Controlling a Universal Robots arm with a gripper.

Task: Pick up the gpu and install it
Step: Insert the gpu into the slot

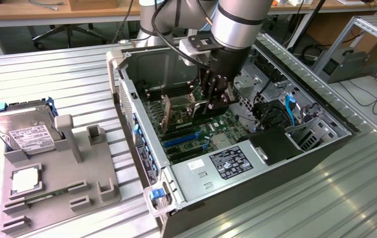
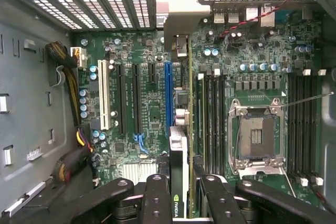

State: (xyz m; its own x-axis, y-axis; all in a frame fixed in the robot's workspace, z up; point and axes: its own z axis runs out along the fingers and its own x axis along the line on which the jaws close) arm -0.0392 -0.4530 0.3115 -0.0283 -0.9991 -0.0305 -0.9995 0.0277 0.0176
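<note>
Inside computer case (image 1: 125,94), gripper (image 2: 184,183) clamped on gpu (image 2: 178,200), edge-on above motherboard (image 2: 152,114).

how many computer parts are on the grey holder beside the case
3 on the grey holder: the hard drive stands propped at its far end, the cpu lies flat nearer the camera, the memory stick nearest. Something small could be hidden behind the drive.

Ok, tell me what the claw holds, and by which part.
The gpu, edge-on over the motherboard; the claw pinches its two flat faces along the upper edge.
</note>
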